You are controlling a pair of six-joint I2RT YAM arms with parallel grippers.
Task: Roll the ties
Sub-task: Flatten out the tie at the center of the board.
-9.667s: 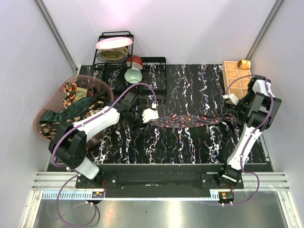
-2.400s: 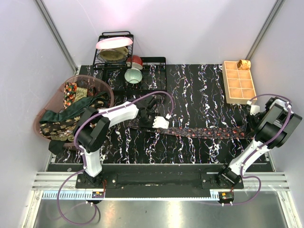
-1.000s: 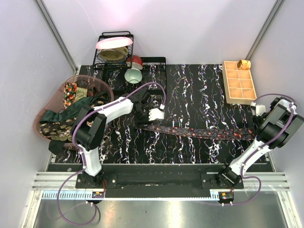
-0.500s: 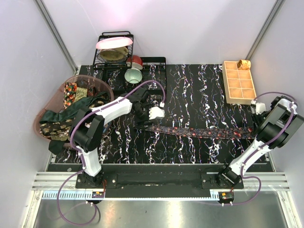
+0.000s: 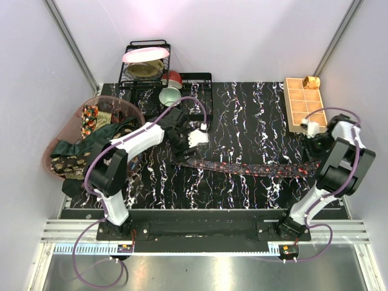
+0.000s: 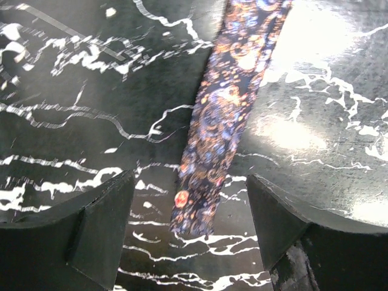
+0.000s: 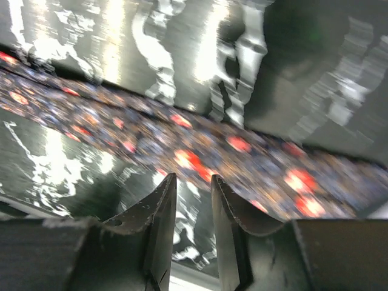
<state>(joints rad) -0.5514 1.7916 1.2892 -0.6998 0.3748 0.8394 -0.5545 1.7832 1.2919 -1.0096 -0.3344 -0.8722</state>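
A dark tie (image 5: 248, 166) with small red dots lies flat and stretched out across the black marbled table. Its narrow end (image 6: 195, 219) shows between the wide-apart fingers of my left gripper (image 5: 183, 147), which hovers open above it without touching; the tie (image 6: 225, 115) runs away from that end. My right gripper (image 5: 313, 144) hangs over the wide end (image 5: 306, 167). In the right wrist view its jaws (image 7: 194, 179) stand a narrow gap apart with nothing between them, and the blurred tie (image 7: 200, 151) passes just beyond the tips. More ties (image 5: 79, 148), green and brown-gold, are heaped at the far left.
The heaped ties fill a pink basket (image 5: 130, 110) at the table's left edge. A black dish rack (image 5: 197, 77) with bowls and a plate stands at the back left. A tan gridded tray (image 5: 305, 104) sits at the back right, close behind the right arm.
My right arm has risen and turned above the tie's wide end. My left gripper has opened wider and drifted slightly back. The tie has not moved.
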